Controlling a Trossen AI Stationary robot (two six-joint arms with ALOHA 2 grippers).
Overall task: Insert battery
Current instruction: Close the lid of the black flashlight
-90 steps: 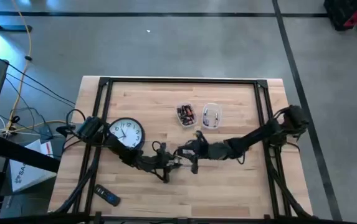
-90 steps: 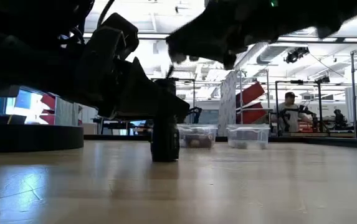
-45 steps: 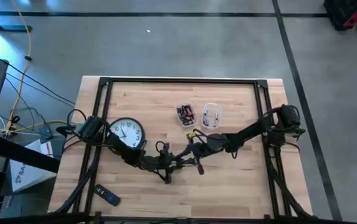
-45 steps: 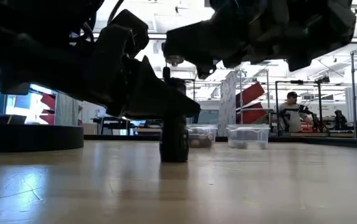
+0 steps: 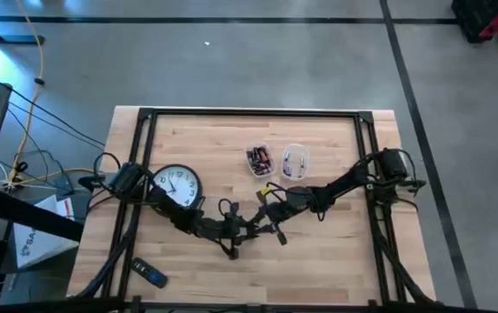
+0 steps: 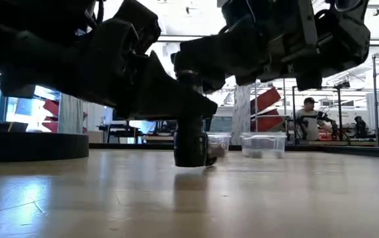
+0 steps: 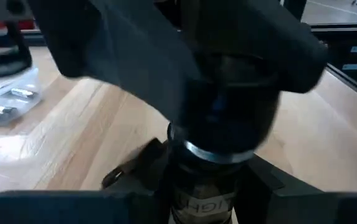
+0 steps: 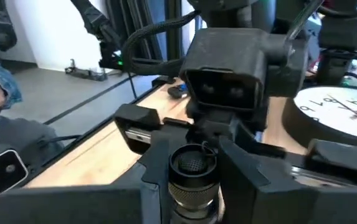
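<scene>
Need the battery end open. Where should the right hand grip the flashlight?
On the ribbed end cap, coming down from above. The flashlight stands roughly upright with the left hand clamping its lower barrel from the sides, so only the top is free. The round cap fits between the right hand's fingers.

The counter (image 5: 318, 261) is pale blond wood with fine plank lines, edged by a black frame (image 5: 249, 113). Both arms are black, and so are the left tool (image 5: 247, 232) and the right tool (image 5: 268, 217). The flashlight (image 6: 190, 142) between them is black, with a silvery ring near its end cap and pale lettering on the barrel. The clock (image 5: 176, 187) has a white face, black numerals and a black rim. Two clear tubs sit on the wood: one (image 5: 259, 160) shows dark and reddish pieces, the other (image 5: 295, 162) looks mostly white. A black remote (image 5: 149, 275) carries a blue patch. The floor (image 5: 231, 61) is grey, crossed by dark lines, and a yellow cable (image 5: 31, 78) runs across it.
</scene>
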